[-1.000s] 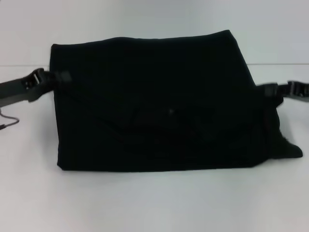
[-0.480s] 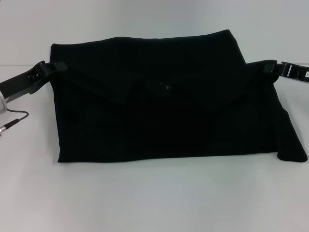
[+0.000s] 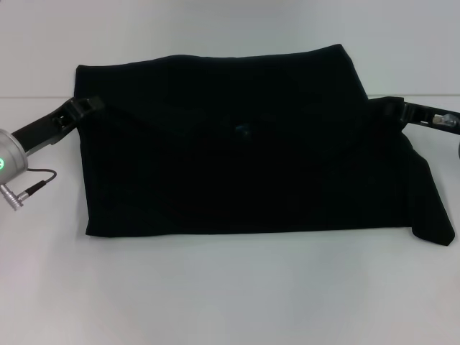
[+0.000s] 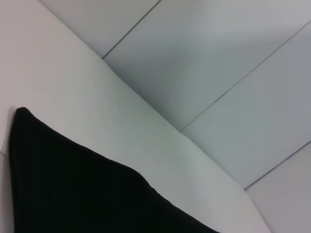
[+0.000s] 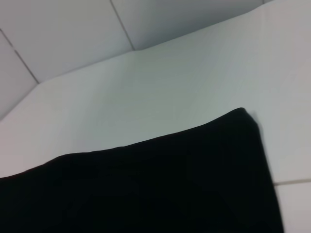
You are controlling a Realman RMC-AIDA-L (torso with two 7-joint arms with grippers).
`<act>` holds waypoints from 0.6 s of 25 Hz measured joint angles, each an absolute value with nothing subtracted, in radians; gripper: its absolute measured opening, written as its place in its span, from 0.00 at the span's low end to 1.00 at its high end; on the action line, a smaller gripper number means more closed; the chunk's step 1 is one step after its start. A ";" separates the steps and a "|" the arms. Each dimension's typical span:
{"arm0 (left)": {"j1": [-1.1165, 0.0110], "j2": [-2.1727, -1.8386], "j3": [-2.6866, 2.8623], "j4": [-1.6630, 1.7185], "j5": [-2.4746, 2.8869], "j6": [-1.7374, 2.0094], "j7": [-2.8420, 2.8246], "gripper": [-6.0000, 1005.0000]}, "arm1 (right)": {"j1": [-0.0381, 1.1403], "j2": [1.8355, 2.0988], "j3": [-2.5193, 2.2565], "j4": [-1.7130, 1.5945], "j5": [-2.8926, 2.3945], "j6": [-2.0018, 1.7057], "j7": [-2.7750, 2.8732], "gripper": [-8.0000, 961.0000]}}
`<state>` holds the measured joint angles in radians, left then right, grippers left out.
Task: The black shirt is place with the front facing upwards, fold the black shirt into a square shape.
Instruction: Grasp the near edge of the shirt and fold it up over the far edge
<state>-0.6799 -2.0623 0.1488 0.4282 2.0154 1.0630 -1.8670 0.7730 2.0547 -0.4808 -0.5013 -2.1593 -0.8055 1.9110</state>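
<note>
Even, diffuse overhead light, cool grey-white cast. Desk [image 3: 230,302] bright, no glare. Black shirt [image 3: 237,165] underexposed, folds barely readable. Faint soft shadow along shirt's near edge. Head view soft throughout, slightly hazy. Both wrist views blurred, shirt edges fuzzy. Green indicator light glows at left arm.
</note>
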 joint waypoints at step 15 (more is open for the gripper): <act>-0.707 -2.110 0.145 0.396 1.983 0.927 -1.773 0.08 | 0.799 2.089 -0.525 -0.451 -2.073 -0.687 1.743 0.10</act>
<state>-0.7066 -2.1095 0.1455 0.3958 1.9829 0.9267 -1.7732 0.7992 2.0893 -0.5250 -0.4507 -2.0731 -0.6874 1.7426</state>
